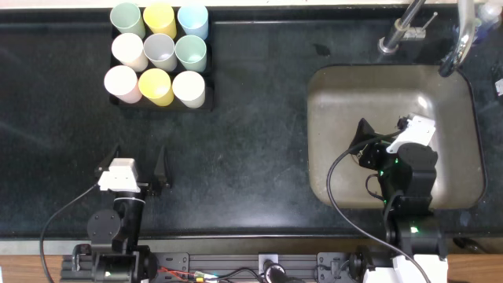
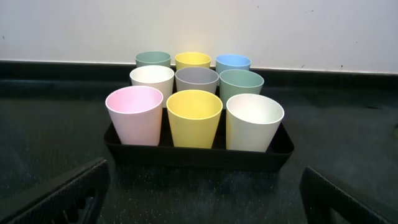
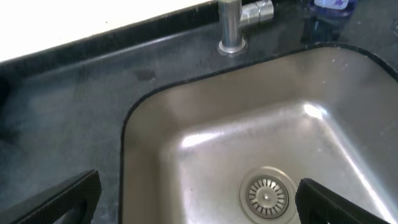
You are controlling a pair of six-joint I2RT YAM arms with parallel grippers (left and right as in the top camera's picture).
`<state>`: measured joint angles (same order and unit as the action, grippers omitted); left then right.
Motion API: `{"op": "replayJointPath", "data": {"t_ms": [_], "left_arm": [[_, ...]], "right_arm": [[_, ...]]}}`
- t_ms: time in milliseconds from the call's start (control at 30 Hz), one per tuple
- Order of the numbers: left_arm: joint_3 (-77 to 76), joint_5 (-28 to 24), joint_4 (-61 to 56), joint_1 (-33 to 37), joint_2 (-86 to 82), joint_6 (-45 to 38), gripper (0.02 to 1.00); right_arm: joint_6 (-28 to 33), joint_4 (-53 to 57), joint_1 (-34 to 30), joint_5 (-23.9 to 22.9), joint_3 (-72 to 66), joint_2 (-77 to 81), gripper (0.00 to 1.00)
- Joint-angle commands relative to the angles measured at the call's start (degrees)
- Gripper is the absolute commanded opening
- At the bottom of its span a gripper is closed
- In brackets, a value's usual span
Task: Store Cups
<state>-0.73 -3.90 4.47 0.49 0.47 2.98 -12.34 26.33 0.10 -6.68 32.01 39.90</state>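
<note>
By the look of things the storing is finished or very nearly so: every one of the nine cups [image 1: 159,53] in sight stands upright in the black tray [image 2: 199,157] at the far left of the dark surface [image 1: 251,141], three rows of three, and all its places look taken. What may be left, at most, is for the arms to draw back to rest. The left end effector [image 1: 137,159] sits near the left edge, on the near side of the tray and well apart from it, its fingers spread wide and holding nothing. The right end effector [image 3: 202,200] hangs over the steel sink [image 1: 330,102] on the right, also spread wide and holding nothing. The top view gives the layout as a whole, with the tray far left, the sink right and both arms apart from the cups. The left wrist view adds what the top view cannot: the cups from the side, with pink, yellow and white in the near row, white, grey and green in the middle, and green, yellow and blue at the far wall. It also shows that they stand level and seated inside the tray wall. The right wrist view shows the sink's drain [image 3: 267,196] below the end effector and the base of the tap [image 3: 231,28] beyond the sink's far rim.
</note>
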Motion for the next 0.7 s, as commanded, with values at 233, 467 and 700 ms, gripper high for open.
{"op": "replayJointPath", "data": {"t_ms": [233, 467, 700], "left_arm": [[0.3, 0.1, 0.0, 0.2, -0.3, 0.0, 1.000], [0.3, 0.1, 0.0, 0.2, -0.3, 0.0, 1.000], [0.3, 0.1, 0.0, 0.2, -0.3, 0.0, 1.000]], "right_arm": [[0.9, -4.3, 0.0, 0.1, -6.0, -0.4, 0.993], [1.0, -5.0, 0.0, 6.1, -5.7, 0.0, 0.996], [0.8, -3.7, 0.3, 5.4, -5.7, 1.6, 0.996]]}}
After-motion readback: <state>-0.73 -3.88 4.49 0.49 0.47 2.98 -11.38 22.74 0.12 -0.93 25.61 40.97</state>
